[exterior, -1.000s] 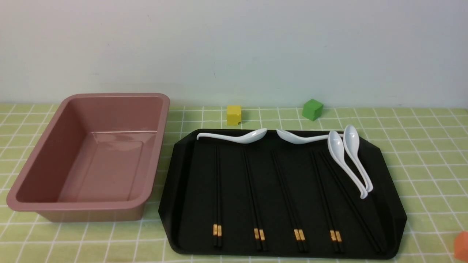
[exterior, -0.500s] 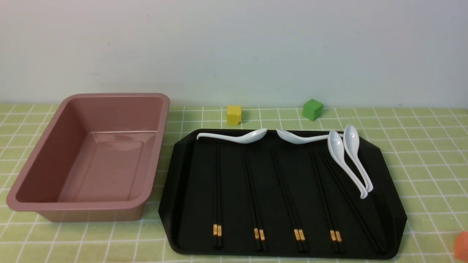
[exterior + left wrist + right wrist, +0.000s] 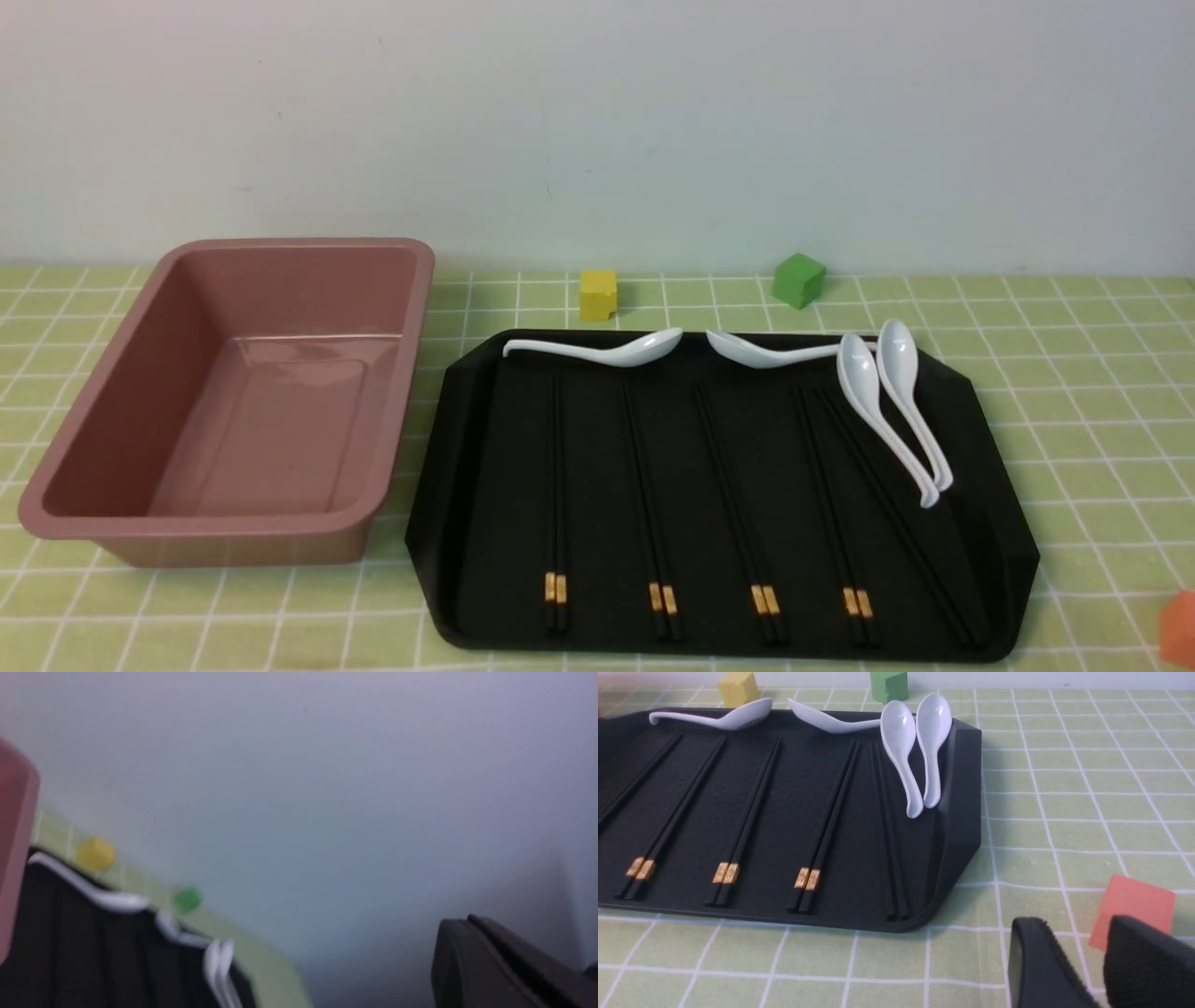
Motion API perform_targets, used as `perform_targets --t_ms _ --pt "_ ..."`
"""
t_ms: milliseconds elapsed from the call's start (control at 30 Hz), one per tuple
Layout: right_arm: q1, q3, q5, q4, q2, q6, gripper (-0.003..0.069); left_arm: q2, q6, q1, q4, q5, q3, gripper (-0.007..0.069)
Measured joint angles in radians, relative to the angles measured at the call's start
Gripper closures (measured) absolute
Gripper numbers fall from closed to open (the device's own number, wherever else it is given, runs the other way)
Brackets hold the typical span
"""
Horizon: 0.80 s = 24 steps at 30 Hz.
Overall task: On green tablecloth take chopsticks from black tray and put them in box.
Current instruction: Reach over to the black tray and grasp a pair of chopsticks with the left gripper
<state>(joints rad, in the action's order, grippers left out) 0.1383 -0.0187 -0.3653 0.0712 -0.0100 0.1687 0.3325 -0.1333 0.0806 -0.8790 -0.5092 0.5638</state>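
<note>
Where the green tablecloth (image 3: 1074,392) covers the table, the black tray (image 3: 597,485) sits to the right and the pink box (image 3: 280,420) just beside it on the left. Pairs of chopsticks (image 3: 556,504) lie side by side in the tray, with white spoons (image 3: 597,352) along its far edge. The left gripper (image 3: 469,926) is clenched, holding nothing. The right gripper (image 3: 1080,924), its jaws slightly parted and empty, hangs near an orange cube (image 3: 1134,900).

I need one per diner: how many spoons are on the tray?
4 spoons. Two lie along the far rim of the tray, left and middle; two lie side by side at its far right corner. None looks hidden.
</note>
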Motion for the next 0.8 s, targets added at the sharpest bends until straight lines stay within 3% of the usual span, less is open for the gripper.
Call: perform_targets --t_ms 100,133,233,333,567,700,800 --pt "0.0 0.0 0.0 0.0 0.0 0.0 0.0419 0.229 -0.04 0.0 0.163 -0.278 0.115 0.0637" --pt "0.0 0.0 0.0 0.0 0.0 0.0 0.0419 0.247 -0.044 0.0 0.187 -0.296 0.122 0.0637" --pt "0.0 0.0 0.0 0.0 0.0 0.0 0.0419 0.539 -0.08 0.0 0.341 -0.536 0.238 0.0637" --pt "0.0 0.0 0.0 0.0 0.0 0.0 0.0419 0.713 -0.073 0.0 0.349 -0.627 0.316 0.0637" --pt "0.0 0.0 0.0 0.0 0.0 0.0 0.0419 0.969 -0.072 0.153 0.306 -0.635 0.477 0.0637" --pt "0.0 0.0 0.0 0.0 0.0 0.0 0.0419 1.126 -0.203 0.305 0.419 -0.566 0.578 0.0629" --pt "0.0 0.0 0.0 0.0 0.0 0.0 0.0419 1.256 -0.317 0.39 0.543 -0.538 0.665 0.0578"
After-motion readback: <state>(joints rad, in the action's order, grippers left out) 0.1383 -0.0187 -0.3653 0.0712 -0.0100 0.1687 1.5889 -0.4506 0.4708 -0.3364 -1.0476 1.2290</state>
